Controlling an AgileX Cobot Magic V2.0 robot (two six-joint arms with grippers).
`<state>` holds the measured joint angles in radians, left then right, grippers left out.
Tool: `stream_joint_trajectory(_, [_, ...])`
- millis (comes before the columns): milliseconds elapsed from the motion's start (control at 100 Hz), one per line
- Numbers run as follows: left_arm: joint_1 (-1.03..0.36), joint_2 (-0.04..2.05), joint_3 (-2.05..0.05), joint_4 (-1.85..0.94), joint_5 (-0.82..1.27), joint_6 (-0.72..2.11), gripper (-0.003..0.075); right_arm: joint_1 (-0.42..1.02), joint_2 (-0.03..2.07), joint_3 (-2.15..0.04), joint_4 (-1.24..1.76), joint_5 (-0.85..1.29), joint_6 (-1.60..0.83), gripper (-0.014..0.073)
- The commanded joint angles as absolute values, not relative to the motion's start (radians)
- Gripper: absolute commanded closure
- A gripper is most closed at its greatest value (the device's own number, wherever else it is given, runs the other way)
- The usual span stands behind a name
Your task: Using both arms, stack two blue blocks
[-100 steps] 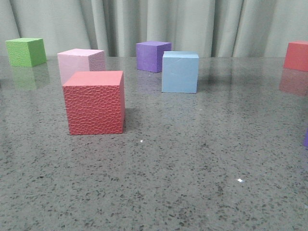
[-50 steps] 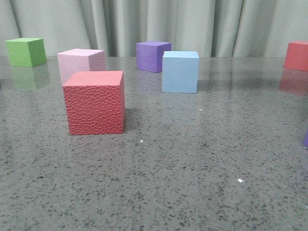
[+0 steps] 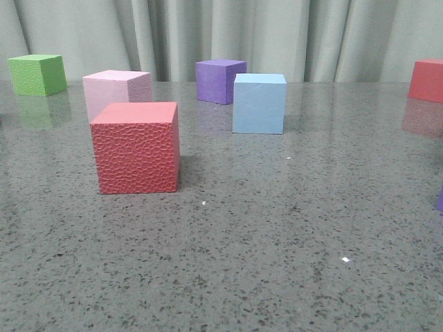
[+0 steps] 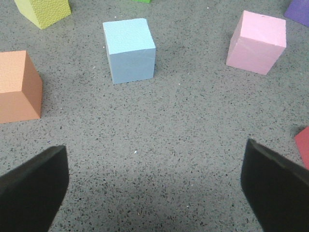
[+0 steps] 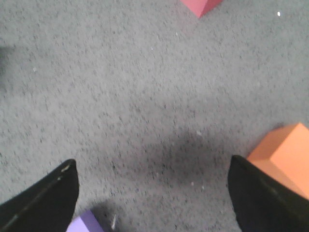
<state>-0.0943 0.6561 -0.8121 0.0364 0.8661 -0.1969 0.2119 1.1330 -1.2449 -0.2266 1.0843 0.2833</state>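
So, honest status: nothing is stacked yet, as far as I can judge. Starting closest in, my left gripper (image 4: 153, 186) is spread wide with nothing between the fingers, hanging over bare table (image 4: 159, 145). My right gripper (image 5: 152, 195) is also spread wide and empty, over its own bare patch, with a little purple corner (image 5: 86, 224) right by one finger and an orange block (image 5: 282, 152) just beside the other. Neither arm shows up in the front view at all. Going further out from my left wrist, one blue block (image 4: 129, 50) sits flat on the table, ahead of the open fingers and somewhat off their centre line, with an orange block (image 4: 17, 87) to one side, a pink block (image 4: 256, 42) well off to the other, and a yellow-green one (image 4: 44, 10) beyond it. In the front view, the textured red block (image 3: 136, 146) is nearest, the pink block (image 3: 114, 92) just behind it, then a blue block (image 3: 259, 103) standing alone mid-table, a purple block (image 3: 220, 80) just behind that, and a green block (image 3: 37, 74) and another red one (image 3: 426, 80) off at the far edges. I can't tell whether that front-view blue one is the same one my left wrist sees. Still to do: basically everything, grab, carry, stack. Containers: none in sight, just loose blocks.
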Motion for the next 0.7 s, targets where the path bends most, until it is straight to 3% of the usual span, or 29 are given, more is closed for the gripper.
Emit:
stream_joint_trajectory(0, [-0.092,0.662,-0.849,0.032,0.802,-0.199,0.0029,0.203,1.04,-1.177,-0.256,0.997,0.27,-0.0029])
stream_joint_trajectory(380, [-0.092,0.662,-0.849,0.032,0.802,-0.199,0.0029,0.203,0.803,-0.926,-0.3,0.967,0.27,-0.0029])
stream_joint_trajectory(690, [-0.092,0.662,-0.849,0.032,0.785,-0.199,0.0029,0.203,0.733,-0.875,-0.338,0.967,0.27,-0.0029])
